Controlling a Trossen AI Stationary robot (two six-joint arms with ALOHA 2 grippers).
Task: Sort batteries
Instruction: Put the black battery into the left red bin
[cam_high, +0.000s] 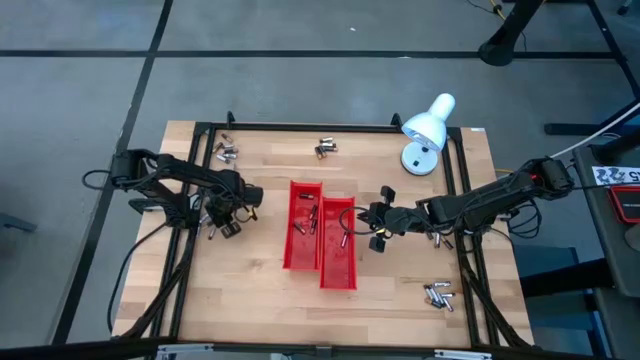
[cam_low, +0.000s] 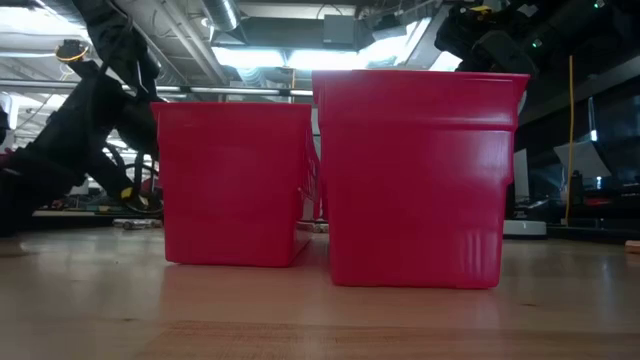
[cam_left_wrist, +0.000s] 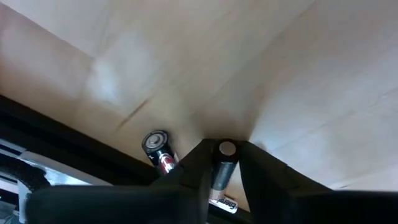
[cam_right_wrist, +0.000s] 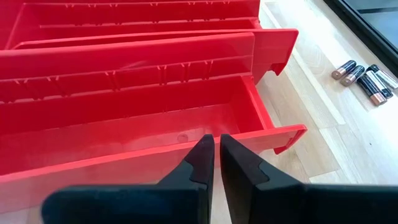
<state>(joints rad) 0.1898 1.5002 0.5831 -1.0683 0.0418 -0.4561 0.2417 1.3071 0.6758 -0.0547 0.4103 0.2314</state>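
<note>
Batteries are lying in small clusters around the two red trays (cam_high: 320, 245), which are sitting side by side mid-counter: one cluster (cam_high: 325, 149) beyond the trays toward the white lamp (cam_high: 428, 128), one (cam_high: 226, 153) by the black frame rail (cam_high: 300, 128), one (cam_high: 437, 294) off the trays' right side, with a few resting inside the trays. Left of the trays, the left gripper (cam_left_wrist: 224, 163) is pressing down close to the counter's (cam_high: 260, 290) left rail, its jaws clenching one battery (cam_left_wrist: 222, 167) while another (cam_left_wrist: 158, 148) is lying just beside it. The right gripper (cam_right_wrist: 216, 152) is hovering at the right tray's rim, jaws closed on nothing, leaving open wood behind it.
</note>
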